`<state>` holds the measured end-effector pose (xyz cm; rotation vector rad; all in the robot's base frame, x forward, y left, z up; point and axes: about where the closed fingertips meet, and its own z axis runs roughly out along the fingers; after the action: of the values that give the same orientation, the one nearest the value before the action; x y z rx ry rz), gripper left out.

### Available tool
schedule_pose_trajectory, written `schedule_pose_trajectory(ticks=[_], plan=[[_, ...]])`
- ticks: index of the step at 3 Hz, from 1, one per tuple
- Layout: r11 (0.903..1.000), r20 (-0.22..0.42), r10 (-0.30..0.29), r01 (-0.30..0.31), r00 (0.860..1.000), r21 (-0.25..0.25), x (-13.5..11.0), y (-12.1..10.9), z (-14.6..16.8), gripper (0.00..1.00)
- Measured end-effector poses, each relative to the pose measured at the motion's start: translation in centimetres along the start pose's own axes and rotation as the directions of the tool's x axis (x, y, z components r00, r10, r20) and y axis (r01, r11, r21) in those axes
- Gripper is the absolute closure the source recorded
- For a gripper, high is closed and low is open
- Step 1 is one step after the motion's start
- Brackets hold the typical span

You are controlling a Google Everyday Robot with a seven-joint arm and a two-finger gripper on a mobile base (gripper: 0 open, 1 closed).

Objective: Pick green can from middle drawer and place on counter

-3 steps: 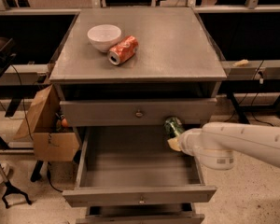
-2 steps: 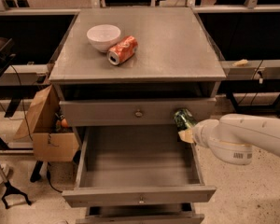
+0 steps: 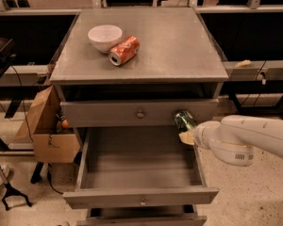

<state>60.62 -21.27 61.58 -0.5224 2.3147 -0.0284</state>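
Note:
The green can point(image 3: 184, 120) is tilted and held in my gripper point(image 3: 187, 134), which is shut on its lower end. It hangs above the right rear corner of the open middle drawer point(image 3: 137, 161), in front of the top drawer's front panel. My white arm point(image 3: 245, 138) reaches in from the right. The drawer's inside shows nothing else in it. The counter point(image 3: 174, 46) lies above and behind the can.
A white bowl point(image 3: 105, 36) and an orange-red can point(image 3: 123, 50) lying on its side sit on the counter's left rear part. The top drawer point(image 3: 140, 113) is shut. The lowest drawer point(image 3: 146, 219) pokes out slightly. A cardboard box point(image 3: 47, 135) stands to the cabinet's left.
My gripper has lifted the green can up out of the drawer's right side and shifted it slightly right, up to the level of the top drawer's front.

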Motion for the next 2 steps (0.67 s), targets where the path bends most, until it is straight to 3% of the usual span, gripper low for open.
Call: schedule_pose_trajectory(ticks=[1, 2], plan=[[1.0, 0.0, 0.0, 0.0, 1.0, -0.001, 0.1, 0.1, -0.1, 1.0], [0.9986, 0.066, -0.028, 0.03, 0.997, -0.043, -1.4, 0.3, -2.6, 1.0]])
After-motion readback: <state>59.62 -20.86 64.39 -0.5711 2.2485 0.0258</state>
